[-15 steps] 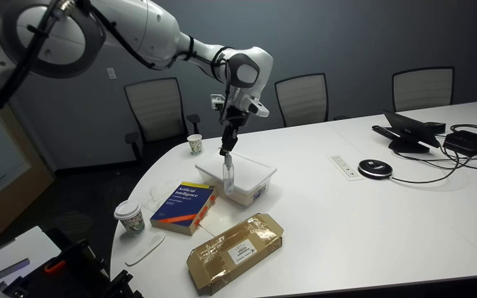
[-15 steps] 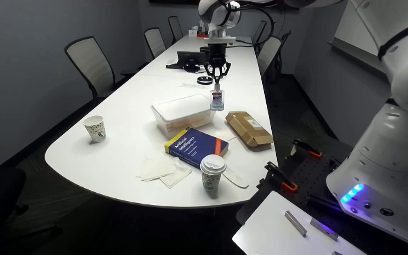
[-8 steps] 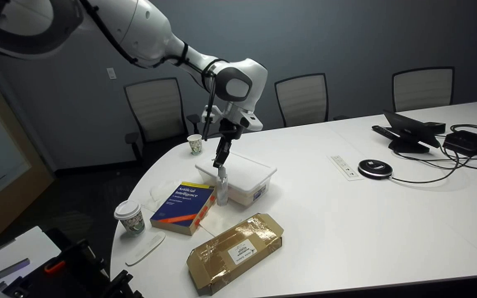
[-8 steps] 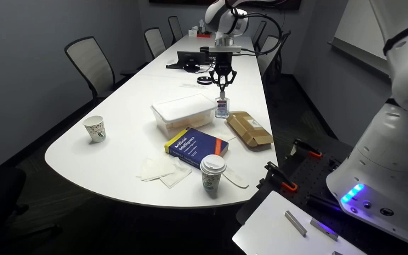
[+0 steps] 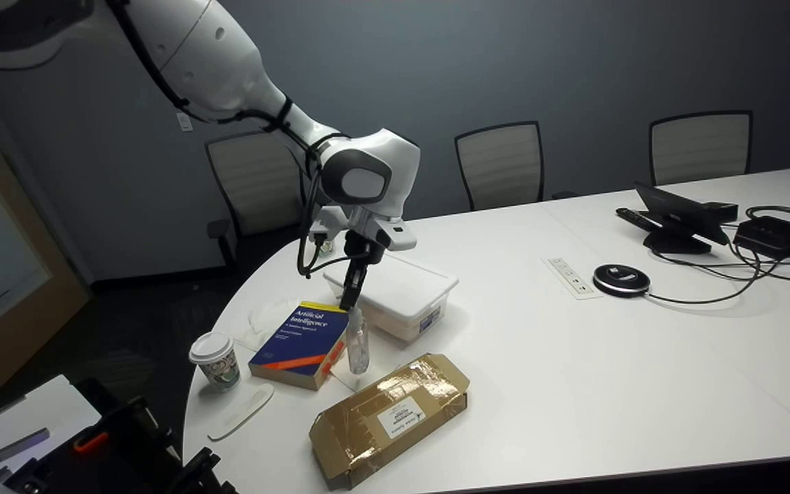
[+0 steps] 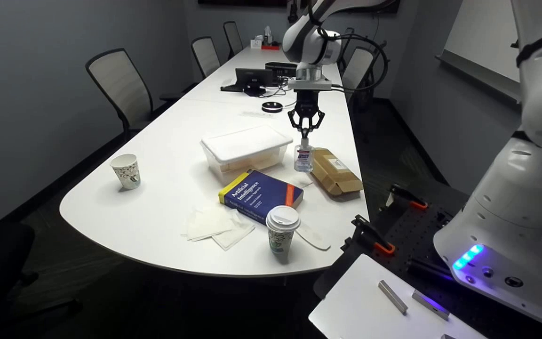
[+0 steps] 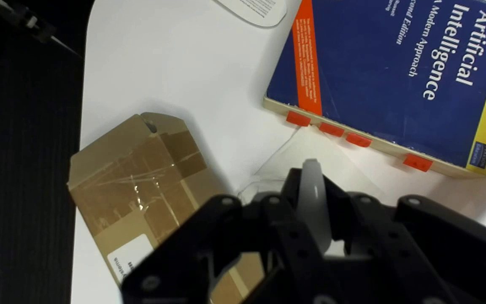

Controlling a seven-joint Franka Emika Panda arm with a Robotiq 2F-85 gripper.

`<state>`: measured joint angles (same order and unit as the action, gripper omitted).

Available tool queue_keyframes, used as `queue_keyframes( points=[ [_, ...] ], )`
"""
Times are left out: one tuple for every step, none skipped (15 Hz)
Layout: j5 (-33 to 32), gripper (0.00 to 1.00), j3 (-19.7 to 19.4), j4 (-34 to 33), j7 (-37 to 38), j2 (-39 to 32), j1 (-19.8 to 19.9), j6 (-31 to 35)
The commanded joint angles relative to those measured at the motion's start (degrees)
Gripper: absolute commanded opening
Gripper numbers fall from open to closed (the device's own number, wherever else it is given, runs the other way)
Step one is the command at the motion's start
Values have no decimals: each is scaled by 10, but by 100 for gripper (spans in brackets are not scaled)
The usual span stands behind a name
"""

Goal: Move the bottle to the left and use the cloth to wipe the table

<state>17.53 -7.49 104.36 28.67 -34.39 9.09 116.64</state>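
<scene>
The gripper hides most of the bottle in the wrist view; whether the bottle's base clears the table is unclear. The arm, partly cut off, slants downward, jaws pinching the bottle's top between book and carton.

A blue textbook, Artificial Intelligence, lies flat, cover up, between a white-lidded plastic container and a lidded paper cup; a taped cardboard box lies near it. An open paper cup stands well apart. Beyond, mesh-backed chairs stand before the grey wall.
</scene>
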Motion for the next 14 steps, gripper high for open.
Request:
queue_keyframes(
  points=[
    [5,3,-5,44,-19,30,-12,43],
    [5,3,-4,42,-20,28,-12,49],
    [3,3,-5,38,-20,25,-12,52],
    [3,3,-4,33,-23,21,-11,56],
    [4,3,-3,30,-27,20,-11,59],
    [4,3,-2,27,-32,18,-10,62],
    [2,3,-2,21,-36,15,-10,64],
    [0,3,-2,15,-43,11,-9,66],
    [-2,3,-2,12,-46,8,-9,67],
    [-3,3,-2,8,-50,6,-9,69],
    [-2,3,0,1,-57,1,-7,70],
    [-4,3,0,-6,-60,-5,-7,71],
    [-5,3,1,-16,-66,-11,-7,71],
    [-5,3,1,-21,-67,-15,-6,69]
  ],
)
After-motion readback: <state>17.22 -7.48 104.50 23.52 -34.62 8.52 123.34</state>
